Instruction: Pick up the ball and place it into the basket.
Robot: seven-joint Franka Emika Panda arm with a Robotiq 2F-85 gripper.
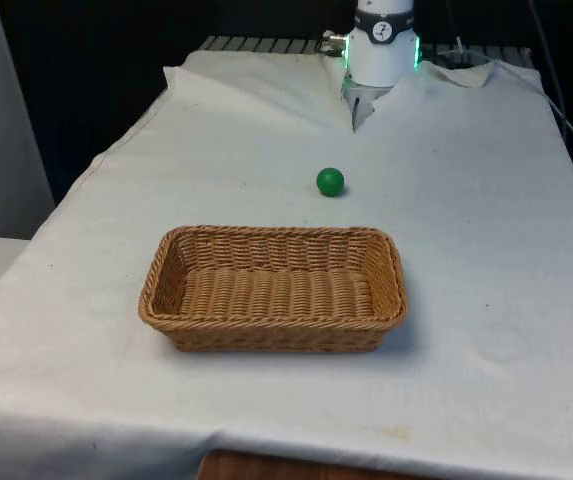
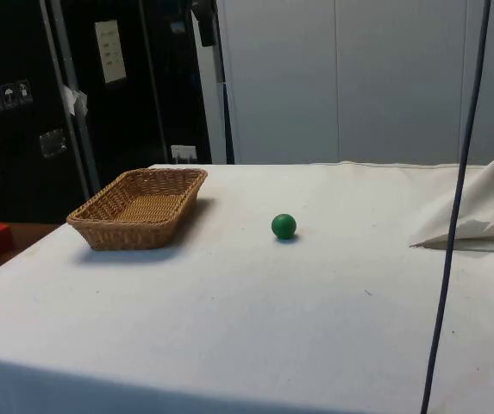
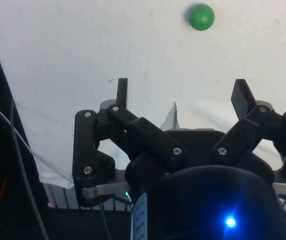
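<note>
In the side view, the woven wicker basket (image 2: 140, 206) sits towards the left on the white cloth (image 2: 255, 310), with nothing lying inside it. To its right the green ball (image 2: 284, 226) rests on the cloth, apart from the basket. In the front view the basket (image 1: 274, 287) stands near the camera, and its woven floor is bare; the ball (image 1: 330, 181) lies beyond its far rim, towards the robot. In the wrist view the gripper (image 3: 181, 92) has its jaws spread wide with nothing between them, high above the cloth and well apart from the ball (image 3: 201, 17).
</note>
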